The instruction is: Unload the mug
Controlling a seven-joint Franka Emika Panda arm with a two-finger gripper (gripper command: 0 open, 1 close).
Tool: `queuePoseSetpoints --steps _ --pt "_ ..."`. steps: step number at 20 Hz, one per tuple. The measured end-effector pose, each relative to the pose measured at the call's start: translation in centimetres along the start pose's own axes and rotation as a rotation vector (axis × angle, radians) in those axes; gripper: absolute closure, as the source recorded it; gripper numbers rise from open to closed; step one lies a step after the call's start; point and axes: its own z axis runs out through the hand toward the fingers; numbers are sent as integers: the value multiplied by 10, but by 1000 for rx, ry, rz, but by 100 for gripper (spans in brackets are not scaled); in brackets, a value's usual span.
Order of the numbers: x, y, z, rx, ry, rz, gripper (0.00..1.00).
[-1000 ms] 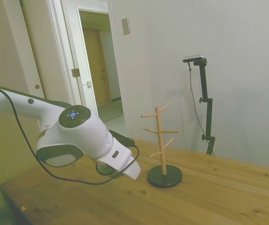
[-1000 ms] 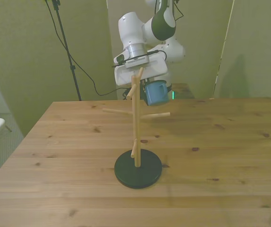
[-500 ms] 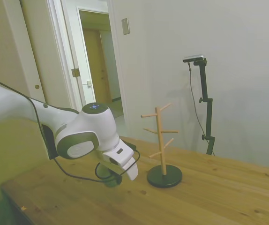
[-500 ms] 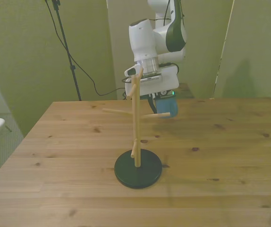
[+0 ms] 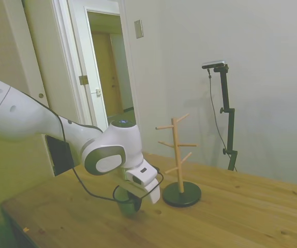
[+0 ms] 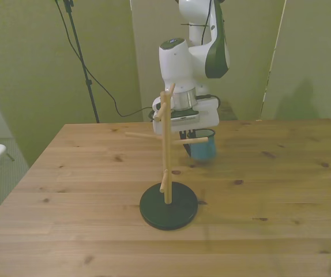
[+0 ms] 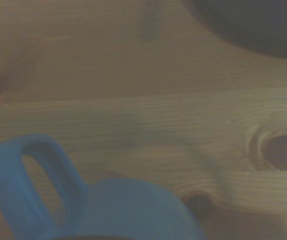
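The view is close and soft in focus. A blue mug (image 7: 133, 210) fills one edge of the frame, cut off by it, so only part of its rounded wall shows. Its blue loop handle (image 7: 33, 185) stands out to one side, and pale wood shows through the loop. Beyond the mug lies the wooden counter (image 7: 133, 115), with grain running across. A large dark knot (image 7: 283, 152) sits in the wood, well apart from the handle, and a small dark knot (image 7: 199, 204) lies just beside the mug's wall. A dark rounded shape (image 7: 253, 25), too blurred to name, cuts the far corner.
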Motion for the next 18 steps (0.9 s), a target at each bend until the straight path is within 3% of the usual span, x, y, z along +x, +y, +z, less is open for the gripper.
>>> queuePoseSetpoints --steps 14,15,18 --pt "21 -12 15 -48 -72 16 100" --pt "22 -12 15 -48 -73 16 0" --pt "22 -13 15 -49 -74 16 0"
